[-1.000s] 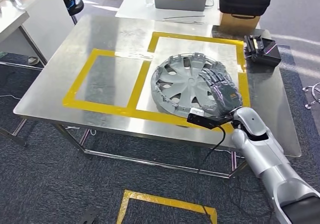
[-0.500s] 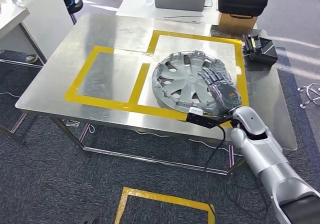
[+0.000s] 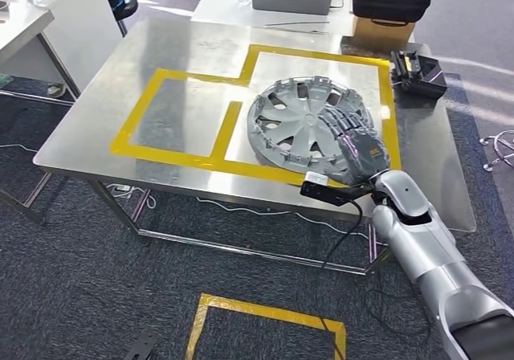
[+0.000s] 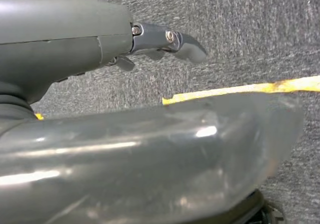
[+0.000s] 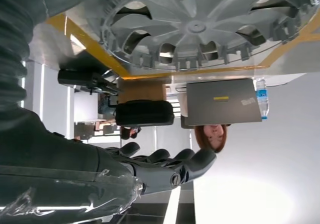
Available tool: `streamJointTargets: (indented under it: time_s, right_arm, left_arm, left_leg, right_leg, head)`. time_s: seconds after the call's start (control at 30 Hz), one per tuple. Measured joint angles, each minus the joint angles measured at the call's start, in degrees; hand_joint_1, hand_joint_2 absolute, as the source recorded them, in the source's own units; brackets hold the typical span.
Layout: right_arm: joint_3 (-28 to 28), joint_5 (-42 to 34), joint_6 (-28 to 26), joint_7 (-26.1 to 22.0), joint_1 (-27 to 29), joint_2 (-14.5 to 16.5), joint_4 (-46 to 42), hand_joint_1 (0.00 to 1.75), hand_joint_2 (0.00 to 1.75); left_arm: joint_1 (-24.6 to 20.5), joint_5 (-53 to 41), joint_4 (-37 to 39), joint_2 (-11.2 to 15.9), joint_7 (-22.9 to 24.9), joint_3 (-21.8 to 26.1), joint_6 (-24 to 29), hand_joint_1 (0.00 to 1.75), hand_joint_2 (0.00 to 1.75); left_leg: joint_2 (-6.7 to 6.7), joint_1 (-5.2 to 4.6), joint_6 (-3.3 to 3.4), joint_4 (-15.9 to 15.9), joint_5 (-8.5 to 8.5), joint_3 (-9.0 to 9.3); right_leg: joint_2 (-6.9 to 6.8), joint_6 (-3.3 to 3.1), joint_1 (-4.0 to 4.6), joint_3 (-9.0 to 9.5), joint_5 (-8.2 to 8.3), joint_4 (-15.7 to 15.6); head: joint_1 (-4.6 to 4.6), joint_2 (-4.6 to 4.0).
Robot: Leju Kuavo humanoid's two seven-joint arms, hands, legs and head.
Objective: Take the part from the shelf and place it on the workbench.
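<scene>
Right wrist: person (image 5: 211, 136) behind laptop (image 5: 222, 101).

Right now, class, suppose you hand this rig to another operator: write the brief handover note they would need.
Right hand: open, fingers spread, holding nothing, poised over the near rim of the hubcap; the right wrist view shows a gap between them.
Left hand: hangs over the carpet, with nothing visible in it.
Hubcap: rests on the workbench, inside the yellow taped frame on the right arm's side.
Done: the part is off the shelf, set down and released.
Left: probably just draw the right arm back clear of the hubcap.
</scene>
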Motion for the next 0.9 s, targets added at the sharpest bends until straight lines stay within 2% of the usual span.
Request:
streamJointTargets:
  time_s: [0.07,0.1,0.2,0.23,0.27,0.3,0.37,0.4,0.43,0.53,0.57,0.6,0.63,0.7,0.73,0.77,0.8,0.9]
  right_arm:
    - [0.0,0.0,0.0,0.0,-0.1,0.0,0.0,0.00,1.75]
    - [0.0,0.0,0.0,0.0,-0.1,0.0,0.0,0.00,1.75]
    - [0.0,0.0,0.0,0.0,-0.1,0.0,0.0,0.00,1.75]
    - [0.1,0.0,0.0,0.0,-0.1,0.0,0.0,0.00,1.75]
    - [0.1,0.0,0.1,0.0,0.0,0.0,0.0,0.00,1.75]
    - [0.1,0.0,0.1,0.0,0.0,0.0,0.0,0.00,1.75]
    - [0.0,0.0,0.1,0.0,-0.1,0.0,0.0,0.00,1.75]
    - [0.0,0.0,0.1,0.0,-0.1,0.0,0.0,0.00,1.75]
    - [0.0,0.0,0.1,0.0,-0.2,0.0,0.0,0.00,1.75]
    - [0.0,0.0,0.1,-0.1,-0.3,0.0,0.0,0.00,1.75]
    - [0.0,0.0,0.1,-0.1,-0.3,0.0,0.0,0.00,1.75]
    - [0.0,0.0,0.1,-0.1,-0.3,0.0,0.0,0.00,1.75]
    - [0.0,0.0,0.1,-0.1,-0.3,0.0,0.0,0.00,1.75]
    - [0.0,0.0,0.1,-0.1,-0.2,0.0,0.0,0.00,1.75]
    - [0.0,0.0,0.1,-0.1,-0.1,0.0,0.0,0.00,1.75]
    - [0.0,0.0,0.1,-0.1,0.0,0.0,0.0,0.00,1.75]
    - [0.0,0.0,0.1,-0.1,0.0,0.0,0.0,0.00,1.75]
    - [-0.1,0.0,0.0,-0.2,-0.2,0.1,0.0,0.00,1.75]
  left_arm:
    - [0.0,0.0,0.0,0.0,0.0,0.0,0.0,0.00,0.00]
    - [0.0,0.0,0.0,0.0,0.0,0.0,0.0,0.00,0.00]
    - [0.0,0.0,0.0,0.0,0.0,0.0,0.0,0.00,0.00]
    - [0.0,0.0,0.0,0.0,0.0,0.0,0.0,0.00,0.00]
    - [0.0,0.0,0.0,0.0,0.0,0.0,0.0,0.00,0.00]
    - [0.0,-0.1,0.0,0.0,0.0,0.0,0.0,0.00,0.00]
    - [-0.1,-0.1,0.0,0.0,0.0,0.0,0.0,0.00,0.00]
    - [-0.2,-0.1,0.0,-0.1,0.0,0.0,0.0,0.00,0.00]
    - [-0.2,-0.1,0.0,-0.1,0.0,0.0,0.0,0.00,0.00]
    - [-0.2,-0.3,0.0,-0.1,0.0,0.0,0.0,0.00,0.00]
    - [-0.2,-0.3,0.0,-0.1,0.0,0.0,0.0,0.00,0.00]
    - [-0.3,-0.3,0.0,-0.1,0.0,0.0,0.0,0.00,0.00]
    - [-0.3,-0.3,0.0,-0.1,0.0,0.0,0.0,0.00,0.00]
    - [-0.2,-0.3,0.0,-0.2,0.0,0.0,0.0,0.00,0.00]
    - [-0.2,-0.3,0.0,-0.2,0.0,0.0,0.0,0.00,0.00]
    - [-0.2,-0.3,0.0,-0.2,0.0,0.0,0.0,0.00,0.00]
    - [-0.2,-0.3,0.0,-0.2,0.0,0.0,0.0,0.00,0.00]
    - [-0.2,-0.3,0.0,-0.2,0.0,0.0,0.0,0.00,0.00]
  left_leg:
    - [0.00,0.07,-0.62,0.6,-0.77,-0.46]
    - [0.00,0.08,-0.88,2.3,-2.16,-1.20]
    - [0.02,0.22,-1.45,13.0,-8.25,-5.60]
    - [0.02,0.25,-1.55,15.4,-9.13,-6.50]
    - [0.02,0.26,-1.58,15.8,-8.89,-6.33]
    - [0.03,0.28,-1.58,13.8,-7.69,-4.99]
    - [0.02,0.38,-1.63,6.2,-4.71,-0.32]
    - [-0.09,0.42,-1.45,2.9,-3.82,1.49]
    - [-0.19,0.43,-1.20,1.0,-3.42,2.51]
    - [-0.35,0.23,0.22,0.1,-2.83,2.37]
    - [-0.32,0.23,0.70,0.1,-2.52,2.21]
    - [-0.29,0.26,1.17,0.0,-2.21,2.00]
    - [-0.27,0.29,1.52,0.0,-1.95,1.77]
    - [-0.26,0.14,1.88,0.0,-1.47,1.14]
    - [-0.26,0.05,1.93,0.0,-1.22,0.81]
    - [-0.26,-0.03,1.93,0.0,-0.96,0.50]
    - [-0.26,-0.10,1.90,0.0,-0.73,0.26]
    - [-0.27,-0.24,1.46,0.0,-0.18,-0.08]
  right_leg:
    - [-0.06,-0.80,-0.17,-0.23,0.64,-0.4]
    - [-0.12,-1.16,-0.32,-0.39,0.99,-0.6]
    - [-0.19,-1.49,-0.44,-1.36,1.78,-0.7]
    - [-0.19,-1.43,-0.45,-1.74,2.04,-0.7]
    - [-0.18,-1.32,-0.47,-2.08,2.30,-0.6]
    - [-0.17,-1.16,-0.53,-2.35,2.53,-0.6]
    - [-0.12,-0.69,-0.52,-2.78,2.89,-0.4]
    - [-0.08,-0.40,-0.43,-3.03,3.04,-0.3]
    - [-0.04,-0.07,-0.32,-3.24,3.24,-0.2]
    - [0.00,1.01,-0.45,-3.64,3.96,-0.6]
    - [-0.05,1.29,-0.57,-4.00,3.45,-0.1]
    - [-0.10,1.54,-0.63,-4.77,2.19,1.6]
    - [-0.14,1.71,-0.66,-5.99,0.24,4.5]
    - [-0.16,1.91,-0.61,-9.02,-4.12,12.5]
    - [-0.16,1.90,-0.57,-9.94,-5.35,15.4]
    - [-0.16,1.80,-0.52,-9.82,-5.57,16.2]
    - [-0.16,1.61,-0.47,-8.43,-4.75,14.6]
    - [-0.19,0.74,-0.13,-0.96,-1.15,2.9]
  head:
    - [-0.04,0.00]
    - [-0.09,0.00]
    - [-0.16,0.00]
    - [-0.16,0.00]
    - [-0.16,0.00]
    - [-0.16,0.00]
    - [-0.19,0.00]
    - [-0.20,0.00]
    - [-0.18,0.00]
    - [-0.08,0.00]
    - [-0.03,0.00]
    - [0.05,0.00]
    - [0.14,0.00]
    - [0.22,0.00]
    - [0.22,0.00]
    - [0.22,0.00]
    - [0.21,0.00]
    - [0.18,0.00]
